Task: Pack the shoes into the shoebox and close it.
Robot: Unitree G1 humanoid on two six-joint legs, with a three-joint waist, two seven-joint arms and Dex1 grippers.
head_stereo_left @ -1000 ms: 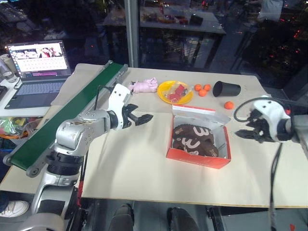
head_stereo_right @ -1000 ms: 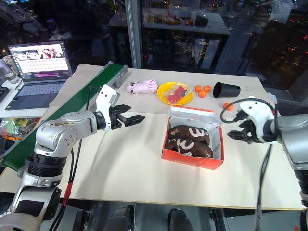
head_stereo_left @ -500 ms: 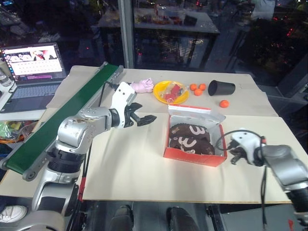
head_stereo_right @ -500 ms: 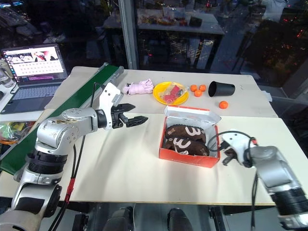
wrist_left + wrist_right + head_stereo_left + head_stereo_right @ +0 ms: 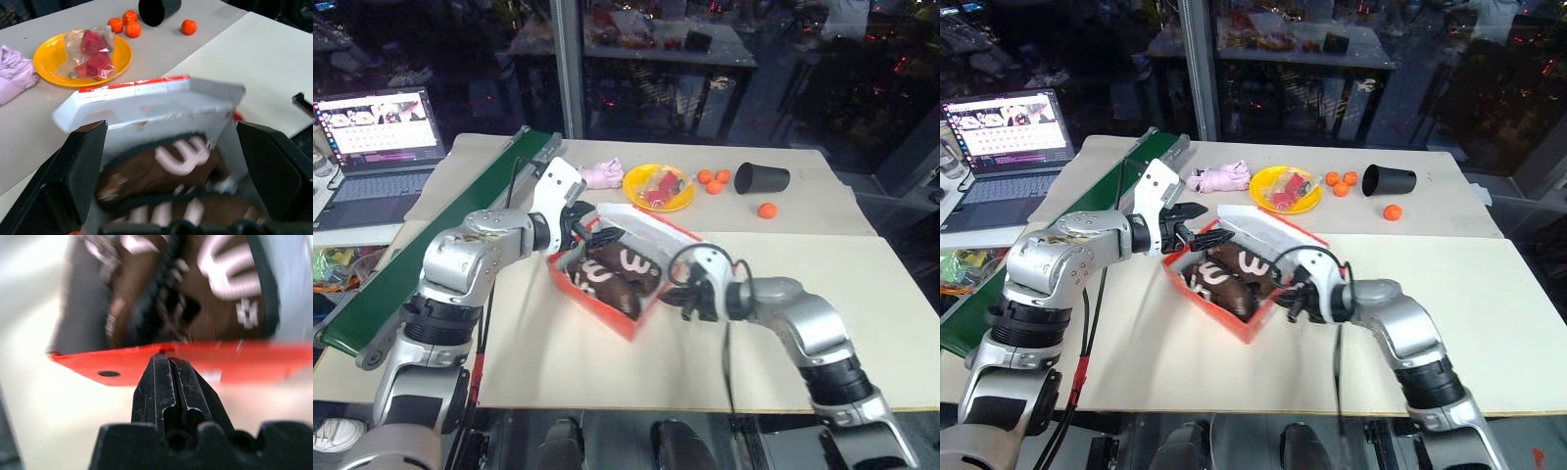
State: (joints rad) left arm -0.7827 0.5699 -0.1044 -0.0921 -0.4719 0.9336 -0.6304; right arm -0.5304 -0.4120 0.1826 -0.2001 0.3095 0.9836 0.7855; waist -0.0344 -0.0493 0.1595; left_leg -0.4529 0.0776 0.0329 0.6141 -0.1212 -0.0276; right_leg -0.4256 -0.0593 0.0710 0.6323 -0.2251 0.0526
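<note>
The right gripper (image 5: pixel 166 363), fingers pressed together, seemingly touches the shoebox (image 5: pixel 607 311) wall. The left gripper (image 5: pixel 592 235) is spread wide at the opposite side. The shoes (image 5: pixel 612 271) lie inside (lid raised).

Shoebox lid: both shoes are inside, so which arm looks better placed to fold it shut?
Probably the left. The left gripper is open beside the raised lid of the shoebox, on its hinge side. The right gripper is shut, tips at the box's red right end wall, better placed to brace it.
</note>
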